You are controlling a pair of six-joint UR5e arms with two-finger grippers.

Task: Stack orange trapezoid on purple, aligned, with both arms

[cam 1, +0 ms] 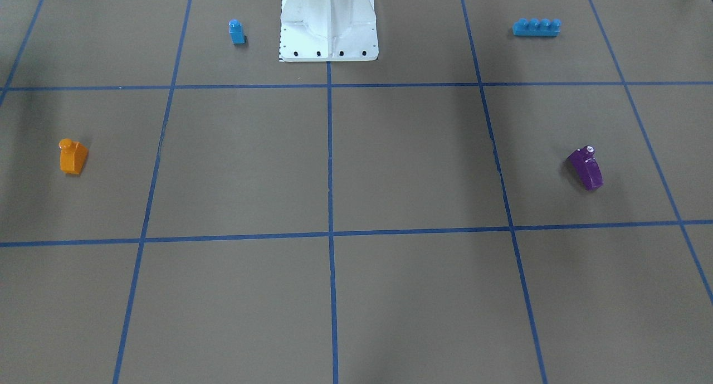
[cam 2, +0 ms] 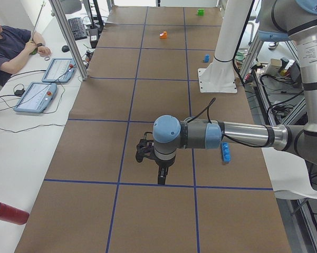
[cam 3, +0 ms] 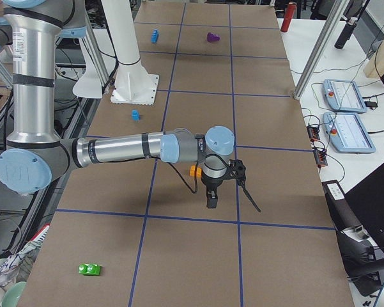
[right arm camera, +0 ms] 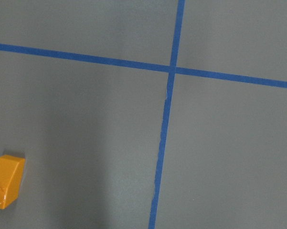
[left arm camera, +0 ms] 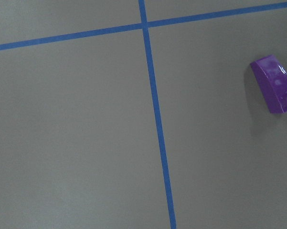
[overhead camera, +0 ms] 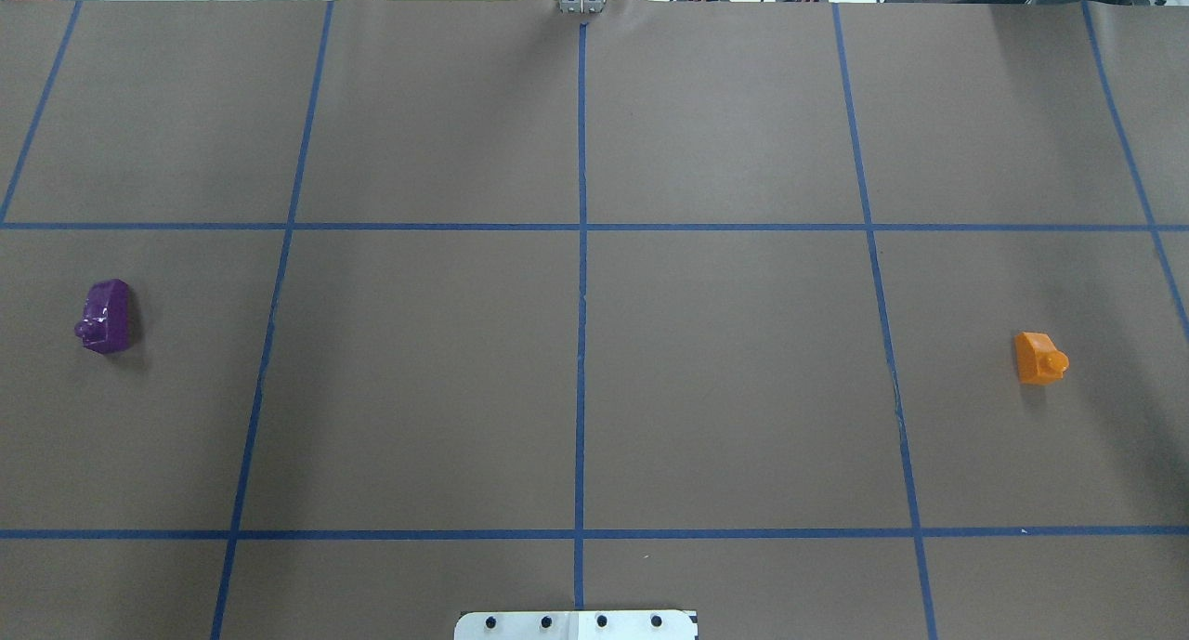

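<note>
Orange trapezoid [cam 3: 194, 171] on table [cam 3: 275, 160] — beside right gripper [cam 3: 212, 201], outside its fingers.

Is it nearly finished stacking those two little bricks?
Nothing is done yet: the orange trapezoid and the purple sit far apart on the table. In hand: the left gripper and right gripper hang above it, neither brick lifted. Grasping and stacking remain.
</note>
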